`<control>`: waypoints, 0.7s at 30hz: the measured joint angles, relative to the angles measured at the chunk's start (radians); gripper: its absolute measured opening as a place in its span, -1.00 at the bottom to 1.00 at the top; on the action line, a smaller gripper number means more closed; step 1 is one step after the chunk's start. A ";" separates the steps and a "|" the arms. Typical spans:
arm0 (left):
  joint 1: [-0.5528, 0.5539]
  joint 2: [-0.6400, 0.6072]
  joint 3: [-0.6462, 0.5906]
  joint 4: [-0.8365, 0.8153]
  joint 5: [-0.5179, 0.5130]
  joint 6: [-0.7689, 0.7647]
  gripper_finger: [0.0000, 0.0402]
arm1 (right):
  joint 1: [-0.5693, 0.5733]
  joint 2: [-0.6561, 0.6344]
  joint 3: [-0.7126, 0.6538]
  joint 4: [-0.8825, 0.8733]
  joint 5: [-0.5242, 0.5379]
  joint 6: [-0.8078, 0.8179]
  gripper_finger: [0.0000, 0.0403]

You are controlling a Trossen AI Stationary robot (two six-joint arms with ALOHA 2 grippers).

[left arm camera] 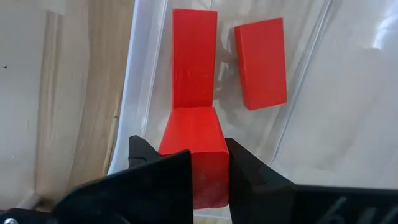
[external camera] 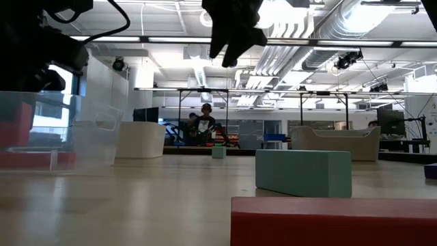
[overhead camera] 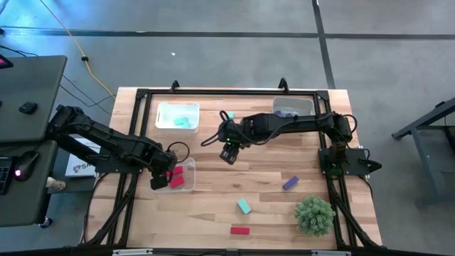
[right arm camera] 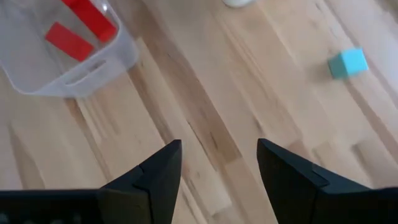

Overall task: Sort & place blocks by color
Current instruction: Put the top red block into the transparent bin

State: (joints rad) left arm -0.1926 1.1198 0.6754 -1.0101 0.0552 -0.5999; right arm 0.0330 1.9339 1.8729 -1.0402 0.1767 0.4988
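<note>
A red block (left arm camera: 194,158) is clamped between the fingers of the left gripper (overhead camera: 162,178), which is held over the clear tray (overhead camera: 186,186) at the left side of the wooden desk (overhead camera: 213,213). In the left wrist view, two more red blocks (left arm camera: 194,57) are seen lying flat on the bottom of that tray, side by side and slightly apart, just beyond the held one.

The right gripper (overhead camera: 229,153) is positioned above the bare middle of the desk, between the trays, and nothing is held in it; its fingers (right arm camera: 155,174) are spread apart.

A second, white tray (overhead camera: 165,114) at the back left is filled with teal blocks (overhead camera: 186,121), and a third tray (overhead camera: 291,105) at the back right is seen to contain purple blocks (overhead camera: 286,113). One small teal block (overhead camera: 229,115) is left on the desk near the back, between those two trays.

Three blocks are found loose on the front half of the desk: a purple block (overhead camera: 290,183) toward the right, a teal block (overhead camera: 244,205) near the middle, and a red block (overhead camera: 239,230) close to the front edge. A spiky green ball-shaped plant (overhead camera: 314,215) is set at the front right corner.

In the low view, a person (external camera: 204,124) is seen far off in the room behind the desk.
</note>
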 joint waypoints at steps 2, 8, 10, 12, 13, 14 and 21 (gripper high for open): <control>0.000 0.000 -0.005 -0.001 0.000 0.000 -0.94 | 0.000 0.000 0.000 -0.021 -0.019 0.023 -0.02; 0.000 0.000 -0.009 -0.003 -0.012 0.000 -0.77 | 0.006 0.000 0.000 -0.095 -0.144 0.143 -0.02; 0.002 0.000 -0.009 -0.003 -0.017 0.000 -0.71 | 0.016 0.000 0.000 -0.110 -0.177 0.177 -0.02; 0.002 0.000 -0.009 -0.003 -0.018 0.008 -0.65 | 0.028 0.000 0.000 -0.116 -0.199 0.203 -0.02; 0.002 0.000 -0.009 -0.003 -0.019 0.015 -0.62 | 0.034 0.000 0.000 -0.119 -0.211 0.214 -0.02; 0.002 0.000 -0.009 -0.003 -0.019 0.023 -0.60 | 0.041 0.000 0.000 -0.122 -0.219 0.225 -0.02; 0.002 0.000 -0.009 -0.003 -0.019 0.066 -0.46 | 0.101 0.000 0.000 -0.130 -0.239 0.307 -0.02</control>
State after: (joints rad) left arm -0.1902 1.1202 0.6662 -1.0130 0.0364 -0.5341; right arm 0.1342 1.9339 1.8729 -1.1702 -0.0622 0.8054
